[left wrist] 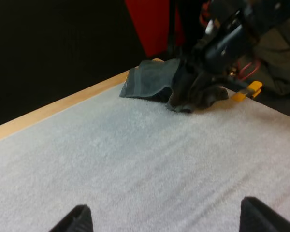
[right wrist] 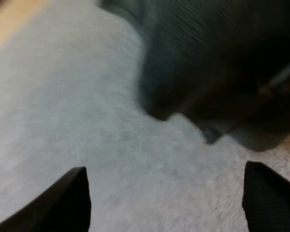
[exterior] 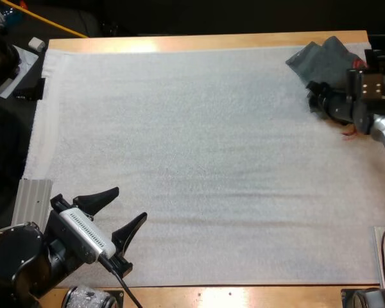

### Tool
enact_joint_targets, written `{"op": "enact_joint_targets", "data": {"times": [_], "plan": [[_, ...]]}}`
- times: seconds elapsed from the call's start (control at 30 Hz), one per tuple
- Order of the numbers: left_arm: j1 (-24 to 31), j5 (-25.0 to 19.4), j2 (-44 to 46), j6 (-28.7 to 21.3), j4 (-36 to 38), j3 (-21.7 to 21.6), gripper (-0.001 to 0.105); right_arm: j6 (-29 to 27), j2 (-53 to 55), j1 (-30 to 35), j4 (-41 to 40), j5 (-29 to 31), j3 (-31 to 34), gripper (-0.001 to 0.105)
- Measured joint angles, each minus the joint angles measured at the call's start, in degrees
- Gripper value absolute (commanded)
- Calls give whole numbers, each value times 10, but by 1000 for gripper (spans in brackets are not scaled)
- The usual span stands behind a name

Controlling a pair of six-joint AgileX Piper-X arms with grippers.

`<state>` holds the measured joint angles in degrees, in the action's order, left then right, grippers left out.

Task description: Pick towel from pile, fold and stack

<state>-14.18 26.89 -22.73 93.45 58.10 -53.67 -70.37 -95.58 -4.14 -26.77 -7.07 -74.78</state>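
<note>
My left end effector (exterior: 129, 203) stands open over the near left of the white mat (exterior: 199, 160). My right end effector (exterior: 316, 96), fingers apart too, is at the crumpled towel (exterior: 327, 58) in the mat's far right corner.

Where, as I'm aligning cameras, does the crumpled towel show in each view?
High view: towel at the far right corner of the mat, by the right end effector.
Left wrist view: at the mat's far edge, under that end effector.
Right wrist view: just ahead of the open fingers.
Shared landmark: the wooden table edge.
</note>
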Motion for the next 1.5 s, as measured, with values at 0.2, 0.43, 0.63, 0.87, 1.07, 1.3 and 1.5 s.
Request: {"op": "enact_joint_targets", "data": {"times": [0.2, 0.43, 0.63, 0.87, 1.07, 1.3, 1.5], "plan": [[0, 3, 0, 4, 0, 0, 61, 32, -72, 0, 30, 29, -17, 63], [0, 4, -1, 7, 0, 0, 60, 48, -158, 3, 70, 47, -44, 58], [0, 5, -1, 7, 0, 0, 60, 49, -153, 3, 69, 38, -55, 3], [0, 6, -1, 8, 1, 0, 60, 42, -145, 2, 62, 14, -56, 0], [0, 7, -1, 8, 1, 0, 60, -47, -73, -9, 36, 14, -56, 0], [0, 8, -1, 8, 1, 0, 60, -160, 75, -45, 2, 23, -57, 0], [0, 8, -1, 8, 1, 0, 60, -175, 120, -45, -36, 22, -55, 1]]}}
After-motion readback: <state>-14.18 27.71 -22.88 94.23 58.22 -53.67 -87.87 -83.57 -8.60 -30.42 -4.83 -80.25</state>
